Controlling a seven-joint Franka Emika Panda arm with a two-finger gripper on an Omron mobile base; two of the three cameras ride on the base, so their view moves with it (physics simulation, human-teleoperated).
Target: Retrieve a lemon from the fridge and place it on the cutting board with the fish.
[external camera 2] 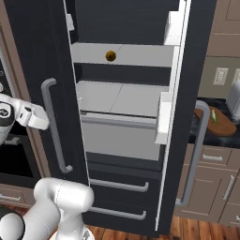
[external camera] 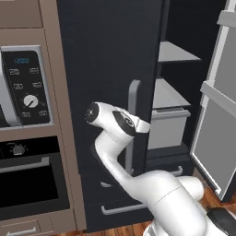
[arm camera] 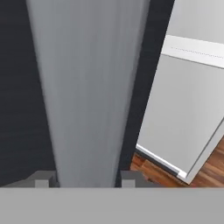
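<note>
arm bent forward, gripper [arm camera: 83,179] fingertips clamped on the fridge handle.

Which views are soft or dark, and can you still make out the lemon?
Hand view: fridge handle fills the frame up close, smeared and featureless between the tool tips. Right base view: lemon small and dim on a shaded shelf. Left base view: fridge interior dark, no glare.

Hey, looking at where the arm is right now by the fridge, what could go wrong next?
1. The end effector straddles the grey door handle, its fingertips on either side. Swinging away sideways might snag the bar.
2. The lemon sits loose on an upper shelf, behind the left door. A clumsy reach might roll it.
3. The open right door stands between the fridge and the cutting board, so carrying across may clip it.
</note>
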